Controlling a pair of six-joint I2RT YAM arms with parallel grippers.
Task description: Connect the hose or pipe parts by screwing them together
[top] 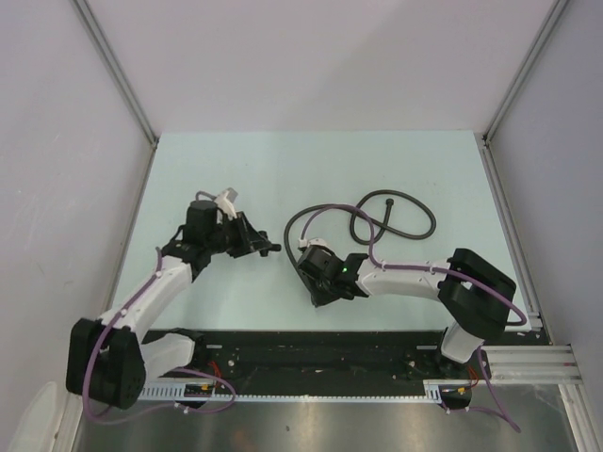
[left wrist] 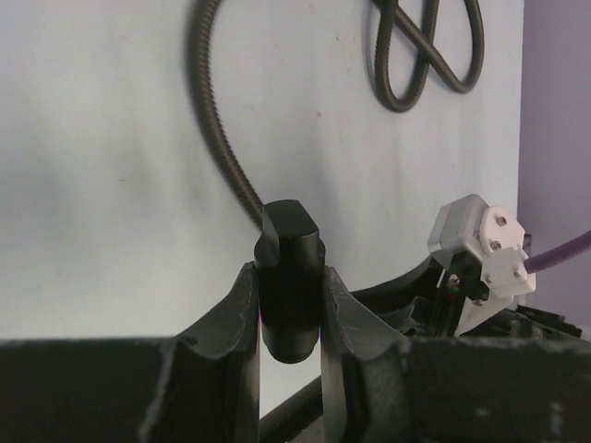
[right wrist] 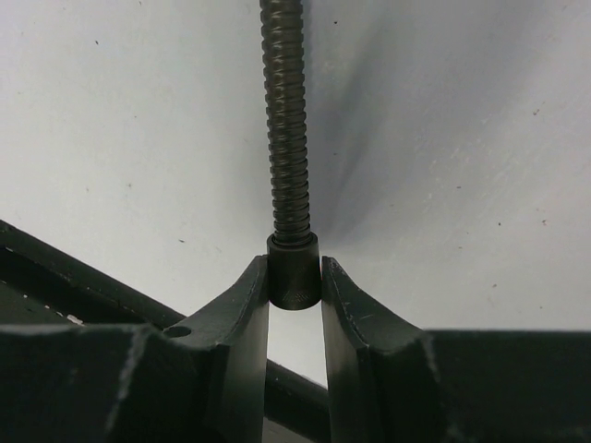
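Hose (top: 325, 207) (left wrist: 217, 138) (right wrist: 286, 120): dark grey, ribbed, lying on pale table (top: 236, 169), centre-right. One stretch arcs up from the right gripper. Beyond that the hose crosses itself in a loose loop further back and to the right, with its free end near the top of the loop.

End fitting (right wrist: 294, 272): short black collar on the near end of the hose. It sits squarely between the right gripper (top: 309, 262) (right wrist: 294, 286) fingers (right wrist: 245, 314), both pads pressed on its sides. Jaws are narrow and clamped on it, and the hose runs straight out ahead of the tips. Can't tell whether the collar touches the table.

Loose fitting (left wrist: 291, 249) (top: 274, 248): separate stubby black cylinder, upright in the left wrist view. It is pinched between the left gripper (top: 267, 248) (left wrist: 289, 295) fingers (left wrist: 242, 314), with its top poking above the tips. Jaws are closed tight on it.

Layout: the left gripper is left of centre, pointing right toward the right gripper. The two held fittings are near each other with a gap between them, not joined.

Other: white connector block (left wrist: 485, 245) and purple cable (left wrist: 563, 254) on the right gripper show at the right in the left wrist view. A dark rail runs along the table's near edge by the arm bases.
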